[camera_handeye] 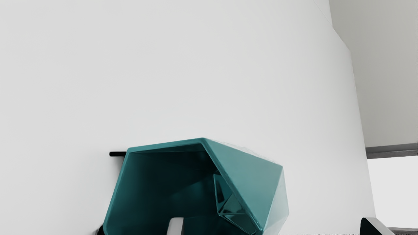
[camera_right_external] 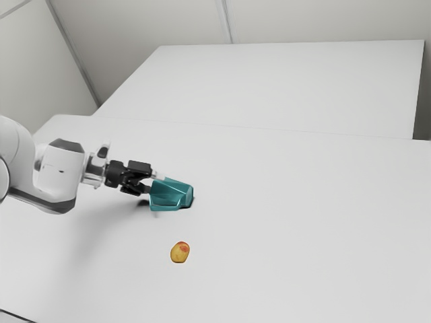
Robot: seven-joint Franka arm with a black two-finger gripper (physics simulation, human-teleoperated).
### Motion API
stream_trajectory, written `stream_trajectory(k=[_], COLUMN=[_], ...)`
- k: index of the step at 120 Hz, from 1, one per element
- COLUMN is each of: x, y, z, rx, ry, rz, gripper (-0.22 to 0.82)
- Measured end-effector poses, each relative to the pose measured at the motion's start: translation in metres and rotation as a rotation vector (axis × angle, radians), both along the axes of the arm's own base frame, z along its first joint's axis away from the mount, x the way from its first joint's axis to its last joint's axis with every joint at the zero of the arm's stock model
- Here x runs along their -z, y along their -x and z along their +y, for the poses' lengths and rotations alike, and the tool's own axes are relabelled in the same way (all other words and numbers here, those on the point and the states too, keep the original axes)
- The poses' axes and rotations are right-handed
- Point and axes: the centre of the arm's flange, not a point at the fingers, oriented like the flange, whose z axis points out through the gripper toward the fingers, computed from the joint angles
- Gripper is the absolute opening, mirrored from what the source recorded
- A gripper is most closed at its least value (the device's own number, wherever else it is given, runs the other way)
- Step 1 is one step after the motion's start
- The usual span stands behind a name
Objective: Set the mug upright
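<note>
Mug (camera_right_external: 168,194): we are seeing it lying on its side, teal and faceted, its mouth facing our pincer (camera_right_external: 153,182) and its base pointing toward the exterior view's right.
Mug's hollow: in the wrist view we are looking into its dark inside, past the angular rim.
Pincer's spread: we are holding the pincer (camera_handeye: 272,227) wide apart, pinching nothing; one finger (camera_handeye: 175,226) is showing across the mug's mouth, and the other (camera_handeye: 368,227) is standing out past the mug's outer wall.
Contact at the rim: we are close up against the mug, but we cannot tell whether either finger is touching it.
Pincer's pose: we are keeping it low, pointing toward the exterior view's right and tipping slightly downward.
Arm (camera_right_external: 57,176): it is coming in from the exterior view's left, white with dark grey trim, bending toward the mug.
Fruit (camera_right_external: 180,254): a small yellow one with a red patch is resting well apart from the mug, nearer the exterior camera.
Counter (camera_right_external: 303,222): its white top is carrying the mug and the fruit.
Wall (camera_right_external: 135,27): it is rising pale beyond the white surfaces, with narrow grey strips running along it.
</note>
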Motion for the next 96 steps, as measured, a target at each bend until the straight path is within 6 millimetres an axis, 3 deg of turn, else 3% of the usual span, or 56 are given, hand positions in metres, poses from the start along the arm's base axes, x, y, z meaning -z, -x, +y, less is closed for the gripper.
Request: stream_trajectory(k=[63, 72, 96], x=[0.004, 0.004, 0.004], y=[-0.002, -0.003, -0.003], z=[-0.016, -0.017, -0.018], rx=[0.041, 0.045, 0.049], ry=[0.005, 0.005, 0.005], rz=[-0.002, -0.003, -0.005], gripper=[0.58, 0.52, 0.24])
